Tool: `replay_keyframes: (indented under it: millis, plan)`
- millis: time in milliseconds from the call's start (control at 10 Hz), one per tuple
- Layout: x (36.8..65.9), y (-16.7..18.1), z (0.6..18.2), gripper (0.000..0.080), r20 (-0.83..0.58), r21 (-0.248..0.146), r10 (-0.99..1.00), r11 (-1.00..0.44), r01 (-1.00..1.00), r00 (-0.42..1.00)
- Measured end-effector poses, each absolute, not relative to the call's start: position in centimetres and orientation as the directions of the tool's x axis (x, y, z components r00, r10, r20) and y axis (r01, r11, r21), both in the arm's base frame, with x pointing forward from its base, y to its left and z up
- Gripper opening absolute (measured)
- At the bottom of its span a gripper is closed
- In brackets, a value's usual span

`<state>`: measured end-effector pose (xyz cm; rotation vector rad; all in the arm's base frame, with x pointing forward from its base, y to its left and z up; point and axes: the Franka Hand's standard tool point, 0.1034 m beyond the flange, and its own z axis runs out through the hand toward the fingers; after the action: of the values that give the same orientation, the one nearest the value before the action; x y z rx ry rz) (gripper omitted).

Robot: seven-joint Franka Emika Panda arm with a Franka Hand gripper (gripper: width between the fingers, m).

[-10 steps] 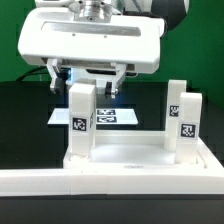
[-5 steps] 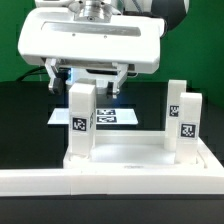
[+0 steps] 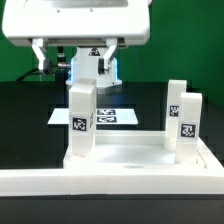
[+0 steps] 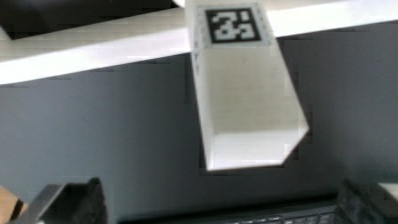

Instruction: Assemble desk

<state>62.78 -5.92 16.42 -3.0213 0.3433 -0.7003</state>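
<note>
Upright desk leg (image 3: 81, 118) directly beneath the end effector (image 3: 76, 62), fingers apart, empty.

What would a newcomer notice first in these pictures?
The big white gripper hangs open above the left leg, not touching it. Three tagged legs stand upright on the desk top; the two on the exterior view's right stand close together. Behind them, the marker board lies flat on the black table.

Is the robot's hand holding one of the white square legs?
No, the hand hangs open above the white square leg, which stands with other legs on the white desk top.
</note>
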Motion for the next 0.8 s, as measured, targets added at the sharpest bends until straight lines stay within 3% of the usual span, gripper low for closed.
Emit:
replay_keyframes:
  millis: [200, 400, 800]
  plan:
    - [62.8, -4.9, 17.4, 0.0649, 0.197, -0.177, -0.232, -0.964, -0.198, 0.953]
    - [62.8, -4.4, 17.2, 0.0649, 0.020, -0.205, -0.189, -0.962, -0.181, 0.982]
    - [64.2, -5.2, 13.7, 0.0649, -0.029, -0.085, -0.121, -0.989, -0.123, 0.992]
